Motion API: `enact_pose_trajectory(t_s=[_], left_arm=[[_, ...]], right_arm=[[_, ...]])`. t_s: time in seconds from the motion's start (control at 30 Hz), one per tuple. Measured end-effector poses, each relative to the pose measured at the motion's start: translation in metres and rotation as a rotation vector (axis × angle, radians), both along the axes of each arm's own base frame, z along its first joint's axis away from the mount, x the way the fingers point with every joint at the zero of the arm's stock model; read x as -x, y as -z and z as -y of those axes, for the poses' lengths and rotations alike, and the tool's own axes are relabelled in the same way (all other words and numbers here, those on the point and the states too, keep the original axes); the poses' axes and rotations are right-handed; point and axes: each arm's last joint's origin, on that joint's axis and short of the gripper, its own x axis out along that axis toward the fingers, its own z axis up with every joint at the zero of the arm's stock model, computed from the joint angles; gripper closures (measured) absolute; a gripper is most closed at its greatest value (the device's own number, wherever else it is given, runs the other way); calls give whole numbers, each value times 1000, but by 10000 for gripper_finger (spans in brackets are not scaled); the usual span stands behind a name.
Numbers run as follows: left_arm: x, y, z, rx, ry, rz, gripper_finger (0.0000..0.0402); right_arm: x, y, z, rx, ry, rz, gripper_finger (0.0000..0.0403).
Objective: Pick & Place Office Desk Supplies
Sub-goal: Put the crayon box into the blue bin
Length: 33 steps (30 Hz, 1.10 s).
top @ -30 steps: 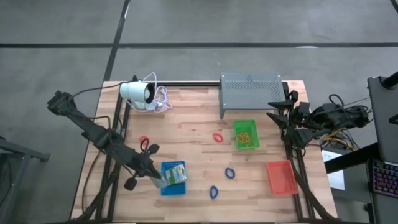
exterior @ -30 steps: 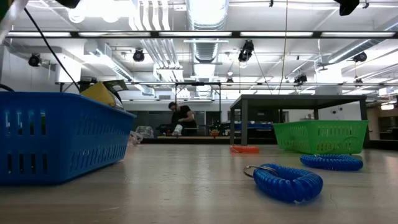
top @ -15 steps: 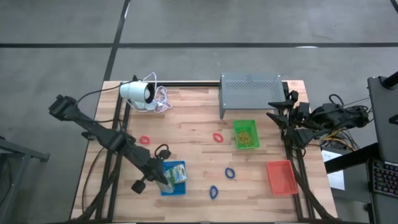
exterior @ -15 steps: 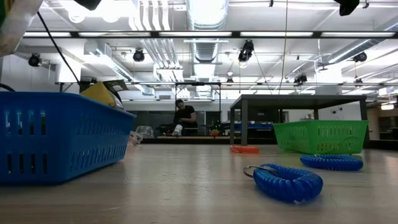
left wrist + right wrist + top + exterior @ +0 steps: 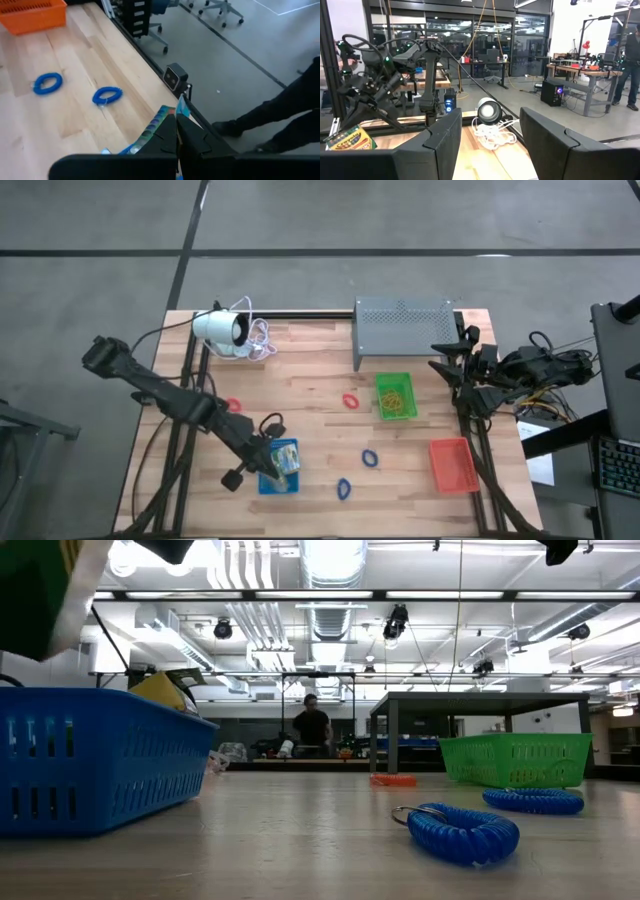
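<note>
left end effector (image 5: 272, 464) over the blue tray (image 5: 266, 483) at the near left of the surface (image 5: 310, 430). fingers pressed fully together on a green-and-white flat packet (image 5: 284, 459), which it holds above the tray. in the left wrist view the packet's coloured edge (image 5: 161, 119) sticks out past the closed fingers (image 5: 192, 140). low view: a green and white corner of the packet (image 5: 45, 590) hangs above the blue tray wall (image 5: 100, 755).

right end effector (image 5: 447, 367) parked at the far right edge of the surface, beside the grey perforated stand (image 5: 403, 327). fingers part open, nothing between them; right wrist view shows both fingers (image 5: 445, 145) apart with only room beyond.

writing: in the right wrist view a green-and-yellow box (image 5: 350, 139) reads "crayola". no other legible text.

loose supplies on the surface:
- red loop (image 5: 232, 405) left of centre, near the left arm.
- red loop (image 5: 350, 400) just left of the green tray (image 5: 396, 396).
- yellow rubber bands (image 5: 394, 397) inside the green tray.
- blue loop (image 5: 370, 457) and blue loop (image 5: 344, 488) to the right of the blue tray, apart from each other; both seen in the left wrist view (image 5: 48, 82) (image 5: 107, 95).
- orange tray (image 5: 452, 465) at near right.

white cylinder with coiled cable (image 5: 228, 330) at far left corner. a person (image 5: 312, 726) stands in the room behind, seen in the low view.
</note>
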Motion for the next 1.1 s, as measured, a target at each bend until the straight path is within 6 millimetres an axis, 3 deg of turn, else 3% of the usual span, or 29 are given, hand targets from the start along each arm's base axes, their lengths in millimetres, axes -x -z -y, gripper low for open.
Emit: enact_pose_trajectory(t_s=[0.27, 0.7, 1.1], left_arm=[[-7, 13, -2, 31, 32, -85, 401], [-28, 57, 5, -20, 17, -233, 398], [-27, 52, 4, 4, 7, -223, 302]], right_arm=[[0, 0, 0, 0, 0, 0, 204], [0, 0, 0, 1, -1, -2, 204], [0, 0, 0, 1, 0, -3, 204]])
